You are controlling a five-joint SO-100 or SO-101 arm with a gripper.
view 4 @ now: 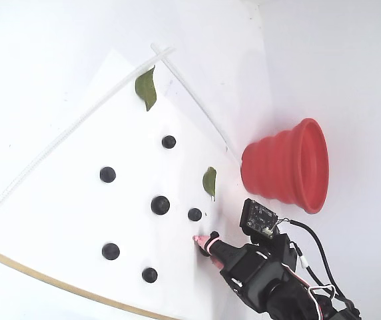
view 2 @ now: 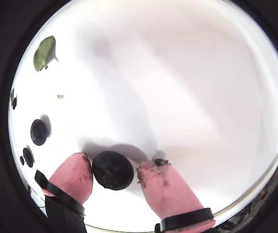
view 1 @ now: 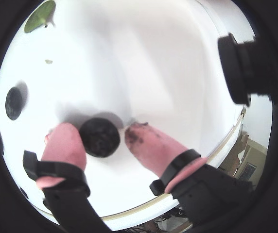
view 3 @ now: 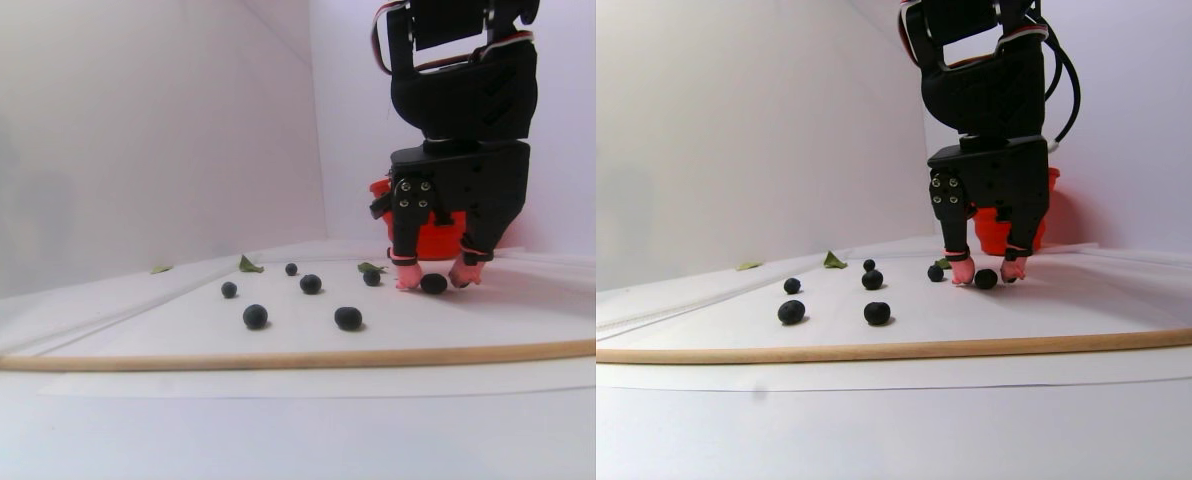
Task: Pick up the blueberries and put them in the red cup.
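One of the blueberries (view 1: 99,137) (view 2: 112,170) lies on the white sheet between my pink fingertips. My gripper (view 1: 100,134) (view 2: 113,167) (view 3: 434,279) (view 4: 204,241) is open and reaches down to the sheet. In both wrist views the left finger (view 2: 73,174) is at the berry's side, and a small gap shows before the right finger (view 2: 165,191). Several more blueberries (view 4: 160,205) (view 3: 348,318) (view 2: 38,132) are scattered across the sheet. The red cup (view 4: 287,167) (view 3: 448,238) stands just behind the gripper, partly hidden by it in the stereo pair view.
Two green leaves (view 4: 146,88) (view 4: 209,181) lie on the sheet. A wooden stick (view 3: 286,358) runs along its front edge and a white tube (view 4: 44,153) along another side. White walls close in the back. A black camera housing (view 1: 241,68) juts in beside the gripper.
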